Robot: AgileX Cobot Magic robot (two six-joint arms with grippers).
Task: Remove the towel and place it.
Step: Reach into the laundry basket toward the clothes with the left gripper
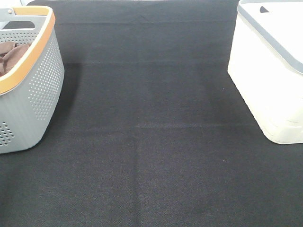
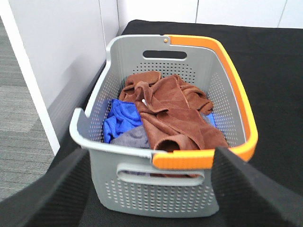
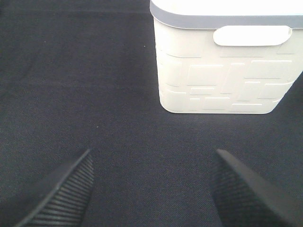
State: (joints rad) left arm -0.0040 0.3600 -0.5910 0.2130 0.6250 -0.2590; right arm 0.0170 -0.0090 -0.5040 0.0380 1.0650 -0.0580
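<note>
The towel (image 2: 175, 113) is a reddish-brown cloth lying crumpled on top of the heap inside the grey basket (image 2: 94, 118) with the orange rim; a small white tag shows on it. In the exterior high view only a bit of the towel (image 1: 10, 53) shows over the basket's rim. My left gripper (image 2: 151, 153) hangs open in front of the basket, apart from it, with nothing between its fingers. My right gripper (image 3: 152, 158) is open above the black cloth, short of the white bin (image 3: 222, 71). Neither gripper shows in the exterior high view.
A blue cloth (image 2: 120, 118) and a grey cloth (image 2: 130, 138) lie under the towel. The grey basket (image 1: 28, 94) stands at the table's left edge and the white bin (image 1: 270, 71) at the right. Black table cloth (image 1: 151, 142) lies between them.
</note>
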